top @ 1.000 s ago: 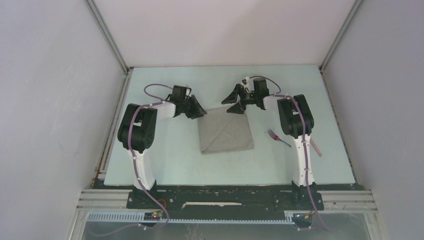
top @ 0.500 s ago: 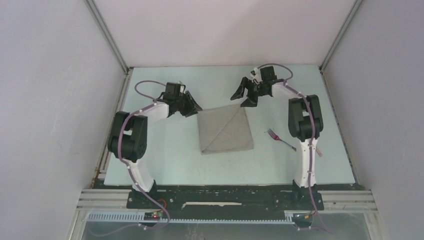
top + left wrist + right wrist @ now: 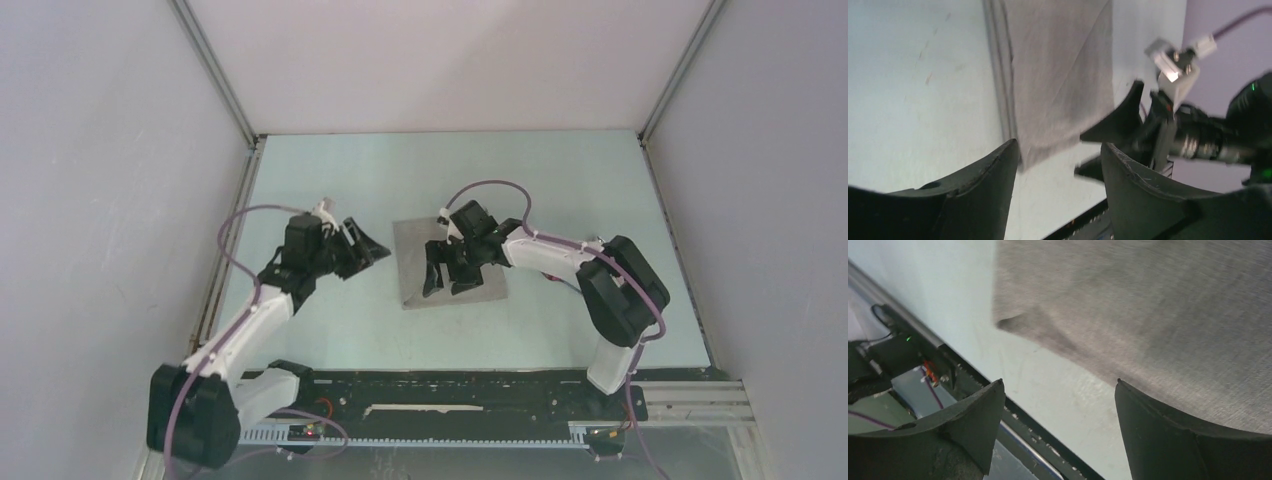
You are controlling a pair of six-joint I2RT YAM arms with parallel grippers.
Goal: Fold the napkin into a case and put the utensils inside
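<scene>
Grey-beige napkin [image 3: 412, 262] lies folded into a square at the middle of the pale worktop [image 3: 330, 190], a diagonal crease running across it. Right jaws hang over the cloth, spread wide and gripping nothing. Left jaws sit just beside the napkin's left edge, also spread and empty, tips pointing toward the cloth.

Table [image 3: 350, 180]: flat rectangular top, pale blue-green, matte, with a few faint scuff marks, closed in by plain grey walls [image 3: 100, 200] on three sides and edged by a black rail [image 3: 450, 385] at the near side. Lying directly on it: one napkin [image 3: 412, 258], soft grey-beige unpatterned cloth, folded flat to a rough square with a diagonal crease, set near the middle of the top, its layered edges showing along one side.
</scene>
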